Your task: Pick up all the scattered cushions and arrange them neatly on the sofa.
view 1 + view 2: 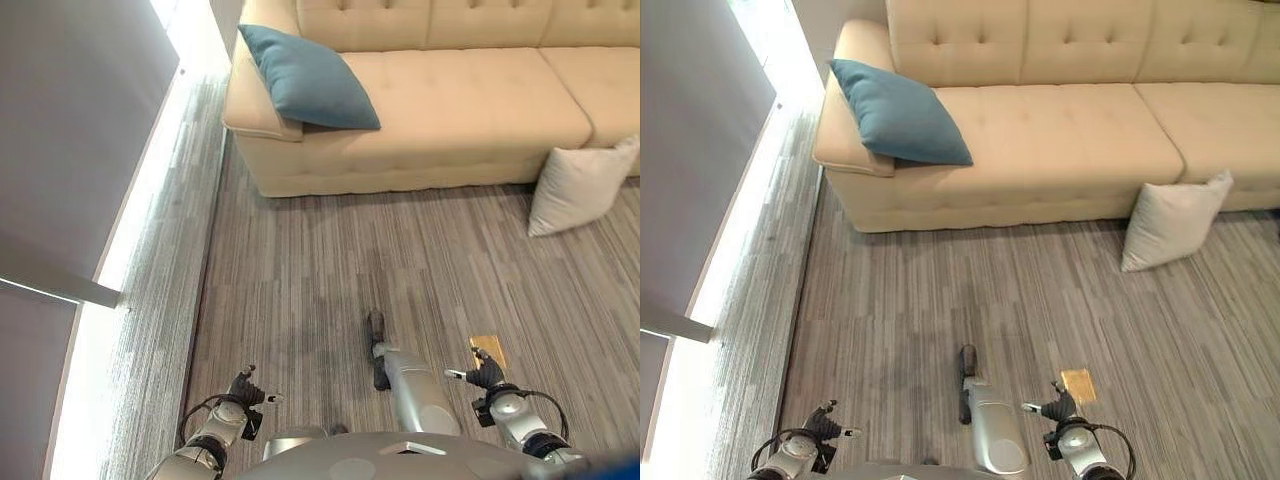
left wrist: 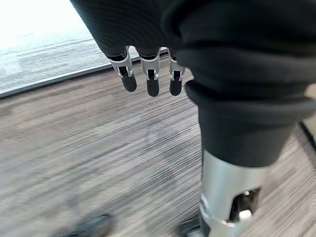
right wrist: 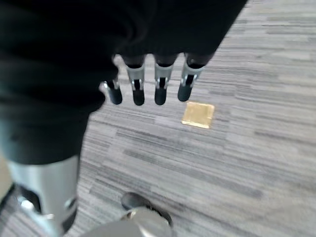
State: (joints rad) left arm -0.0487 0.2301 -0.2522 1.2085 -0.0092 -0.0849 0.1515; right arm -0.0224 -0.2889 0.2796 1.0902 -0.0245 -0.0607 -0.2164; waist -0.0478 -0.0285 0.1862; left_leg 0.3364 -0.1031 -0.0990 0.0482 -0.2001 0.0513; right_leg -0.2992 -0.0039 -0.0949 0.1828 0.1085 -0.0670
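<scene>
Bright glare along the left window strip point(image 1: 150, 200); carpet point(image 2: 98, 148) motion-blurred in wrist views.

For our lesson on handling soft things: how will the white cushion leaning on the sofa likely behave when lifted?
The white cushion looks plump and creased, so it is probably light and squashy. Propped on the floor against the sofa, it may flop over if nudged. Its pointed corners would likely sag.
</scene>
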